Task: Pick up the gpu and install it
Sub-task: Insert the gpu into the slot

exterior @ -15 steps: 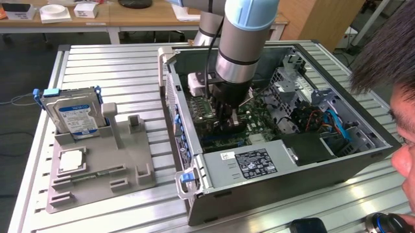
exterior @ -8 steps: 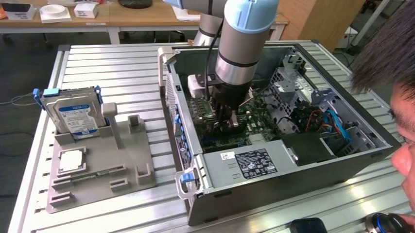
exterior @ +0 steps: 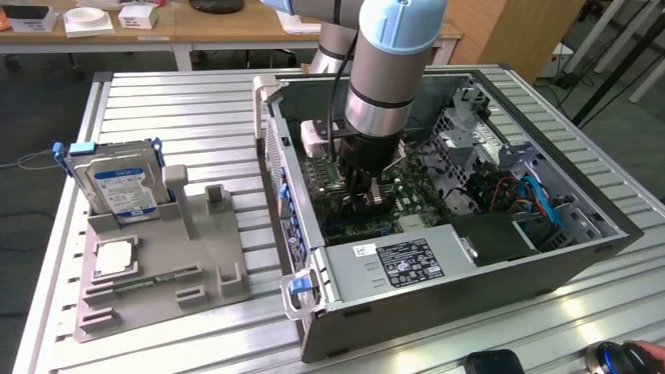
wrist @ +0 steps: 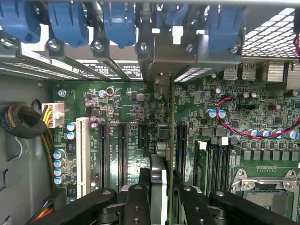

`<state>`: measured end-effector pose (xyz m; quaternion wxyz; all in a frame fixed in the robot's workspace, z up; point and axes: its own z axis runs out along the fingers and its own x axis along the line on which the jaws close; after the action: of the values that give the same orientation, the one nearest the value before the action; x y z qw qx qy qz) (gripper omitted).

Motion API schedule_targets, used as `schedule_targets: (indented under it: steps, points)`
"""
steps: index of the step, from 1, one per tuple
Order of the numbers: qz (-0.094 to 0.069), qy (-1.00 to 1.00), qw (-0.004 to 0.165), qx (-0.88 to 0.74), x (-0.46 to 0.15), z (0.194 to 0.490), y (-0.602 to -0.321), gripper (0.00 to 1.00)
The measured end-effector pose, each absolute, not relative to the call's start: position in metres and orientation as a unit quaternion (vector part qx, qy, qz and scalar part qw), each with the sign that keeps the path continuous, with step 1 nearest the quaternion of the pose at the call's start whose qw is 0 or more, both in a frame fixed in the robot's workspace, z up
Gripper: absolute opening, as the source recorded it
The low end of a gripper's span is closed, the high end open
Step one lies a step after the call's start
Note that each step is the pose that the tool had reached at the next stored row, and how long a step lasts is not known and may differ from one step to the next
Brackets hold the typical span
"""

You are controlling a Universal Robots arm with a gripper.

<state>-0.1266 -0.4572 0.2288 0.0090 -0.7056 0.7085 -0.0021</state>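
down inside the open case (exterior: 582, 257) on the metal table (exterior: 187, 101), the arm (exterior: 390, 70) reaches straight into the middle of the motherboard (exterior: 359, 199). its claw (exterior: 371, 204) is pinching the gpu (wrist: 165, 154), which the wrist view shows edge-on, standing upright between the black fingers (wrist: 137, 206) and running away from them over the green board toward the rear bracket bay with its blue clips (wrist: 119, 23). the card's lower edge sits right at the long black slots (wrist: 123, 154); whether it is fully seated i cannot tell. on the exterior view's left, well apart from the case, a grey tray (exterior: 156, 273) holds an upright hard drive (exterior: 120, 187) with a blue-white label and a flat chip (exterior: 114, 257).
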Motion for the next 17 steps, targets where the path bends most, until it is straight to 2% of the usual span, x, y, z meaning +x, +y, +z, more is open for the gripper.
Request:
schedule_targets:
  steps: [17]
  points:
    - [-0.002,0.709,0.010,-0.706,-0.1266,0.2282,-0.4571,0.29]
